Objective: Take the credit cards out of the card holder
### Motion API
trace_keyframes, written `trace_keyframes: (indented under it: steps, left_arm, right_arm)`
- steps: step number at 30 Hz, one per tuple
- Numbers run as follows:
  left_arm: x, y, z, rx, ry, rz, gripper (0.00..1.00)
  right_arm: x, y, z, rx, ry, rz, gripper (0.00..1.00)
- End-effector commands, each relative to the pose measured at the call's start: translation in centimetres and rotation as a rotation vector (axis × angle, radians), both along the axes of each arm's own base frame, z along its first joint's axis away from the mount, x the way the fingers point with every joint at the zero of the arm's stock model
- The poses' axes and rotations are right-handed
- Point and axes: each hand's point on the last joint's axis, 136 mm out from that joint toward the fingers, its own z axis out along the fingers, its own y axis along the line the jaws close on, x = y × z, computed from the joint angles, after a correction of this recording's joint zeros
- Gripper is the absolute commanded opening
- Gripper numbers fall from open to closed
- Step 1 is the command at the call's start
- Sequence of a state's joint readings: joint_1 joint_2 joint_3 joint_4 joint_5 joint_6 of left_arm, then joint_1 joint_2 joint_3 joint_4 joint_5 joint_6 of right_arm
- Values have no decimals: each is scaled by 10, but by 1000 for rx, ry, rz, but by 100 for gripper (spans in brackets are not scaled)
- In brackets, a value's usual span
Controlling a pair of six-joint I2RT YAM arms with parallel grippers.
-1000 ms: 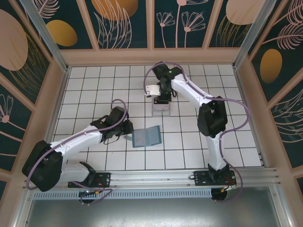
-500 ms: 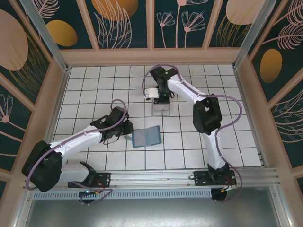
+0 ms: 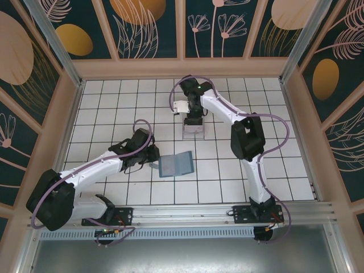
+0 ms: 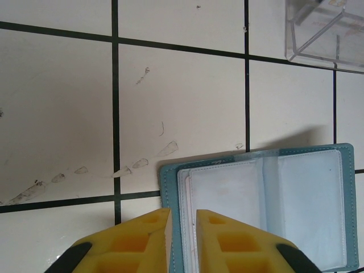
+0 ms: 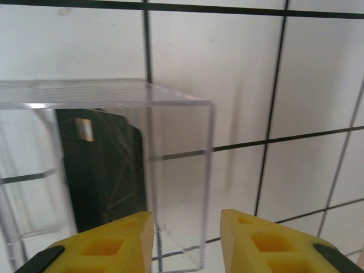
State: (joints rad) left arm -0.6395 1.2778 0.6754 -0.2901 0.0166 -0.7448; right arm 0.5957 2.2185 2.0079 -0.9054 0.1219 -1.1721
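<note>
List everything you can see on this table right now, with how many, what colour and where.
card holder: one, teal, lying open mid-table
credit card: one visible, black, inside the clear tray
clear tray: one, transparent, beyond the card holder
table: one, white tiles with dark grid lines
left gripper: one, yellow fingers, closed on the card holder's left edge
right gripper: one, yellow fingers, open at the clear tray

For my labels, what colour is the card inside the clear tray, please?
Black card, with a light marking; best in the right wrist view.
</note>
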Motion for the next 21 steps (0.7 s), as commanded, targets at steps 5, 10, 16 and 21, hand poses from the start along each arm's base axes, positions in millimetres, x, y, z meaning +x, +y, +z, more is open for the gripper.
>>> trace_keyframes:
  steps: [5, 10, 16, 21]
  left_arm:
    - [10, 1, 14, -4, -32, 25, 21]
    - [15, 5, 16, 1, -49, 50, 21]
    - [21, 8, 14, -17, -43, 63, 22]
    - [25, 5, 10, -45, -28, 58, 22]
  right_arm:
    - [4, 11, 59, 120, -138, -66, 37]
    - [-7, 23, 81, 322, -150, -223, 33]
    - [-36, 34, 94, 612, -71, -480, 31]
    - [-69, 37, 89, 796, 76, -712, 31]
